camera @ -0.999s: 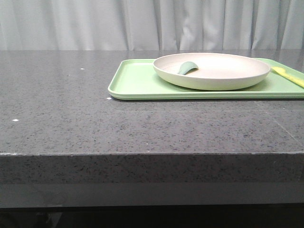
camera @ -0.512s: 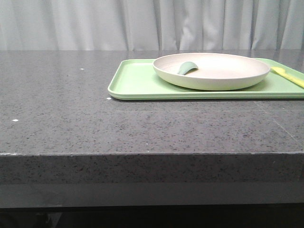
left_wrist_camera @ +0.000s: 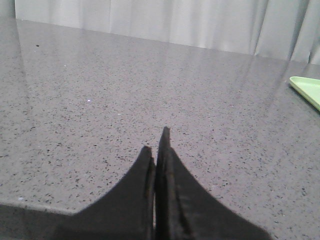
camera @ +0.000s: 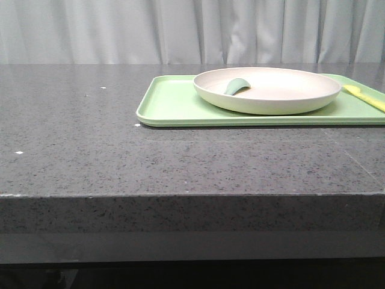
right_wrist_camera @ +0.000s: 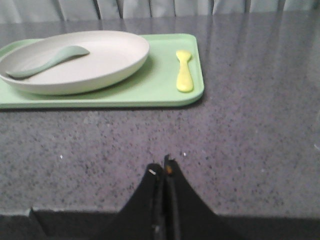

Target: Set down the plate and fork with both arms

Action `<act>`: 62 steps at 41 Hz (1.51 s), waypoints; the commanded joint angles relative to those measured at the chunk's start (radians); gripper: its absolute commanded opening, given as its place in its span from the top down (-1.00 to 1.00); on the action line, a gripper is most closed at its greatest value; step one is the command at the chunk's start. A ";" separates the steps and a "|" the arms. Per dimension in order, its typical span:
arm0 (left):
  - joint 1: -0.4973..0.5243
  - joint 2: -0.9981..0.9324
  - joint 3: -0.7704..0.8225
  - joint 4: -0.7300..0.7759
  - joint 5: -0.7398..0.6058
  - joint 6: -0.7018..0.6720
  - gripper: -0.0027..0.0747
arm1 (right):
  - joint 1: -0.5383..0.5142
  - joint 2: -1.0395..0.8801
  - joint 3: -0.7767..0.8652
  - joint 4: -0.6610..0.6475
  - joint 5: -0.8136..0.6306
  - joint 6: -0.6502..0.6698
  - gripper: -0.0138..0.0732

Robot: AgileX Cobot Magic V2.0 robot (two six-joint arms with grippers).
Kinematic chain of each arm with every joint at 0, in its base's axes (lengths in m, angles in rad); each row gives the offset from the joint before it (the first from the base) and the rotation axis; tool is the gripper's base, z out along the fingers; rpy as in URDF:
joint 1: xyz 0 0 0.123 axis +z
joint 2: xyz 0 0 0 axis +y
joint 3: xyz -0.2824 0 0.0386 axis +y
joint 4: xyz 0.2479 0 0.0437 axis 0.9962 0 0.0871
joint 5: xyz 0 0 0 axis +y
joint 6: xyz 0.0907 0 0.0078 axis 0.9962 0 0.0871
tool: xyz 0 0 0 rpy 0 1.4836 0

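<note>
The cream-white plate [camera: 267,89] sits on the light-green tray [camera: 171,102] at the back right of the dark stone table, and also shows in the right wrist view [right_wrist_camera: 75,60]. A grey-green spoon [camera: 236,86] lies in the plate. The pale-yellow fork [camera: 364,95] lies on the tray right of the plate; it also shows in the right wrist view [right_wrist_camera: 183,70]. My left gripper [left_wrist_camera: 156,142] is shut and empty over bare table, left of the tray. My right gripper [right_wrist_camera: 162,167] is shut and empty near the table's front edge, short of the tray.
A corner of the tray [left_wrist_camera: 306,87] shows at the edge of the left wrist view. A grey curtain [camera: 192,30] hangs behind the table. The table's front edge [camera: 192,195] runs across the front view.
</note>
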 commanded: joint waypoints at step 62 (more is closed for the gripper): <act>0.001 -0.020 0.003 -0.009 -0.089 -0.010 0.98 | -0.038 -0.146 0.026 -0.012 -0.028 -0.007 0.84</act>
